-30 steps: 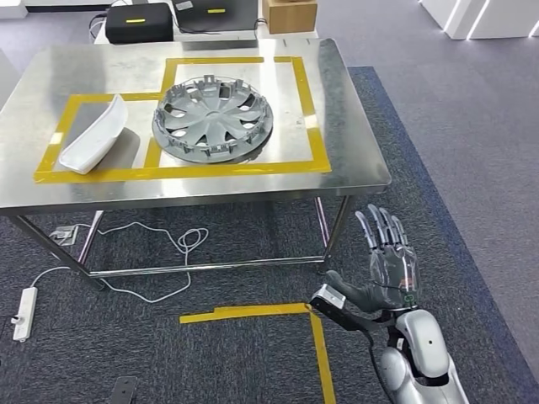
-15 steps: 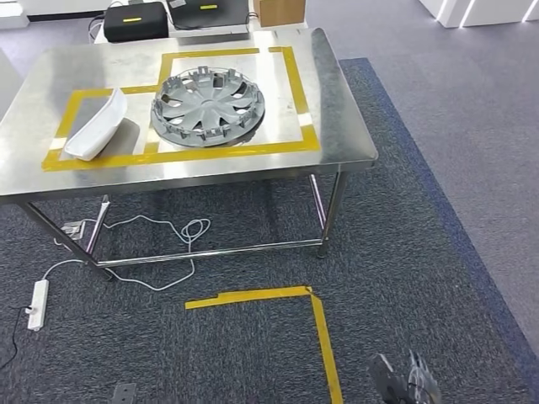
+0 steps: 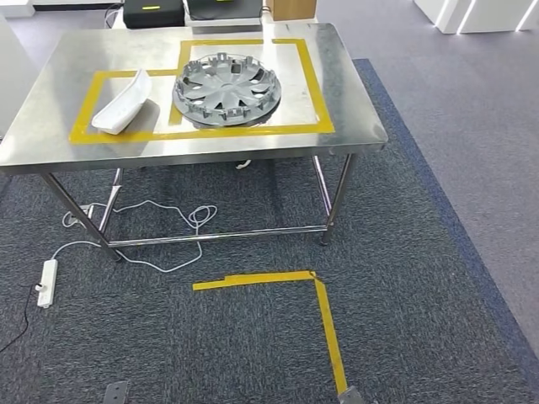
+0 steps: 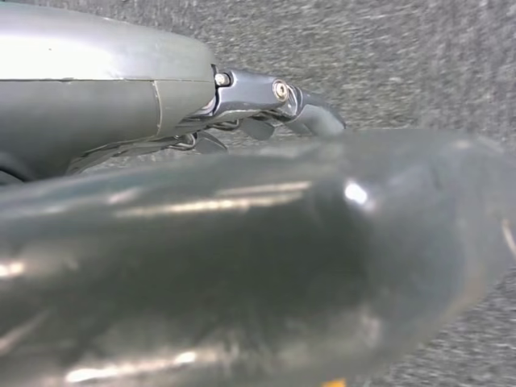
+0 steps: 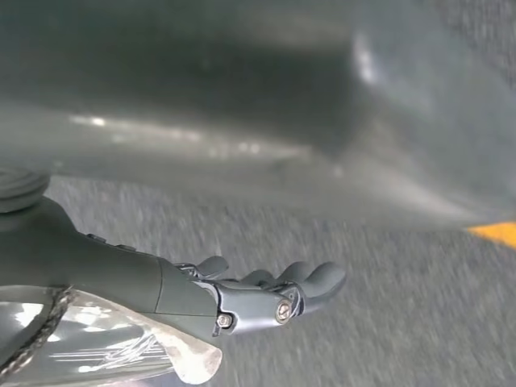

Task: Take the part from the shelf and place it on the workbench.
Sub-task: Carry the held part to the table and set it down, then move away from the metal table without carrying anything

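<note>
Wheel cover [image 3: 227,88] lies inside workbench's [image 3: 356,126] yellow-taped frame; both hands' fingers [image 4: 304,113] [image 5: 304,282] extended, holding nothing.

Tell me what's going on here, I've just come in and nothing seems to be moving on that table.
Nothing is being handled right now. The round grey plastic hubcap and the white curved plastic part both lie on the stainless steel workbench, inside the yellow tape outlines. The robot stands back from it on dark carpet. Its left hand and right hand hang over the floor holding nothing, fingers nearly straight.
</note>
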